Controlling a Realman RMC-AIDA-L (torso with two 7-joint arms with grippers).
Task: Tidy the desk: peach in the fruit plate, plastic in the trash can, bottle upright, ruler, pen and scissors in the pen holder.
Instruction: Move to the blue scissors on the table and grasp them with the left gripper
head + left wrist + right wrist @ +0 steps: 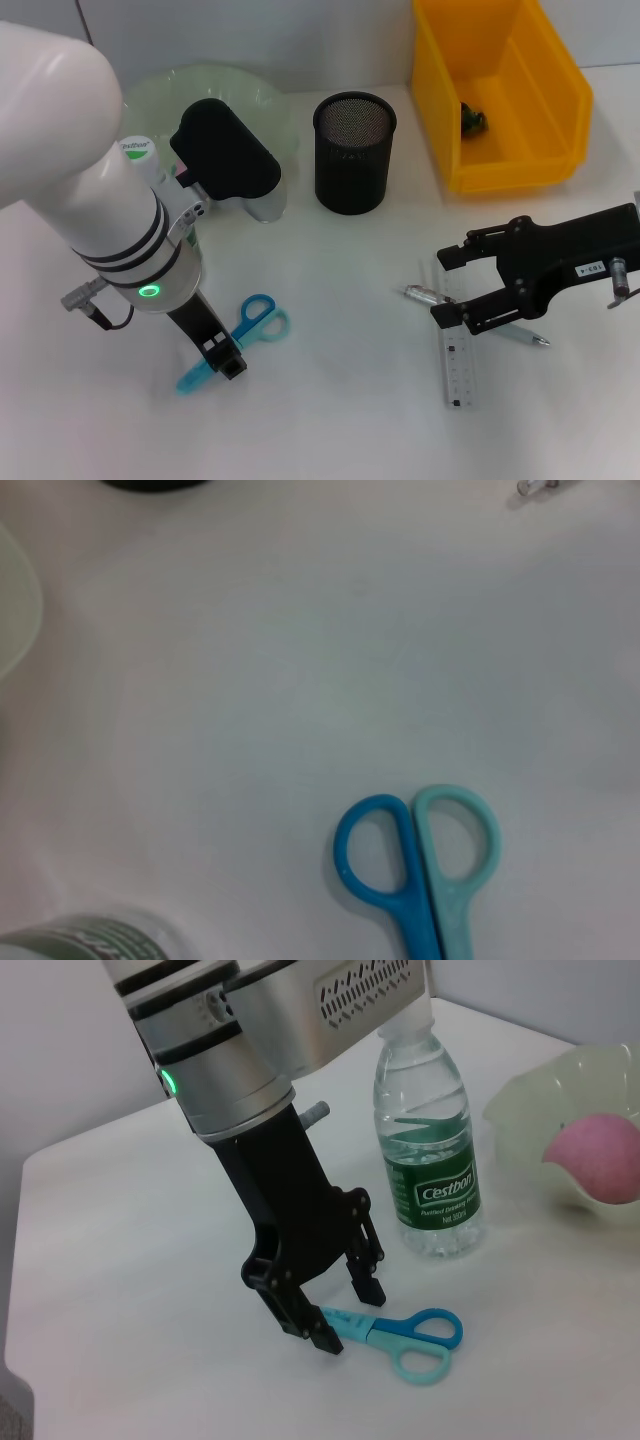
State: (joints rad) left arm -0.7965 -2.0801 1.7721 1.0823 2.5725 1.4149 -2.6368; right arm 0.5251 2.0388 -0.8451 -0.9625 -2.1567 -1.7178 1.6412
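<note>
Tidying task, partly complete. The peach (598,1158) lies in the pale green fruit plate (262,100); the bottle (428,1150) stands upright beside the plate; a small dark item that may be the plastic (473,121) sits in the yellow trash can (560,90), though it is too small to identify. Three items remain on the white worktop (340,380), and the black mesh pen holder (354,152) appears empty.

The left end effector (345,1315), fingers spread and gripping nothing, stands tips-down astride the blade end of the blue scissors (395,1335), whose handles point away from it; this is judged the step in hand. The right end effector (452,286), also spread and empty, hovers over the ruler (457,365) and the pen (475,315), which cross one another.

Room for moving: the worktop between the scissors and the pen holder is bare, giving an open path for the lift. The bottle stands just beside the left arm and is the nearest thing to knock. The ruler's far end lies near the front border of the head view; the worktop edge itself is not visible there.
</note>
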